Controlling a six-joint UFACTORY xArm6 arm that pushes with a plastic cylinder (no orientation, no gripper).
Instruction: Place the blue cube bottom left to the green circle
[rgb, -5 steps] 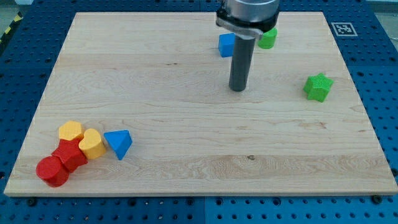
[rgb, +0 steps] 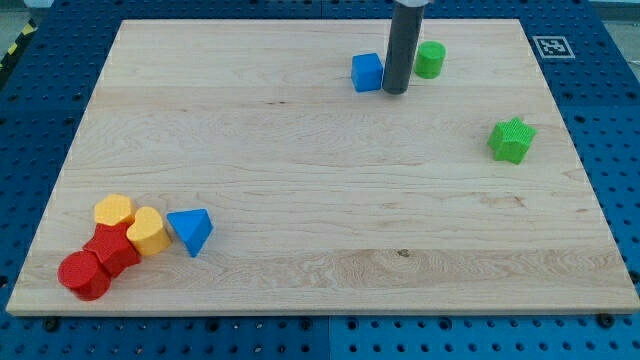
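My tip (rgb: 395, 92) stood near the top of the frame, a little right of centre, in the narrow space between two blocks. There was no hand on this arm to clench or release, only the straight dark rod (rgb: 403, 45) coming down from the top edge. The blue cube (rgb: 367, 72) sat just beside the tip on its left, so close that I could not tell if they touched. The green circle (rgb: 430, 59), a short round block, sat just to the right of the rod and slightly higher in the frame, so the cube lay to its left and a touch lower.

A green star-shaped block (rgb: 512, 139) rested alone toward the right side of the wooden surface (rgb: 300, 170). In the lower left corner a cluster lay packed together: a yellow hexagonal block and a yellow heart-shaped one (rgb: 133, 221), two red blocks (rgb: 98, 263) below them, and a blue triangular block (rgb: 191, 230) touching the right of the group. A small black-and-white marker (rgb: 553, 46) was at the upper right corner.
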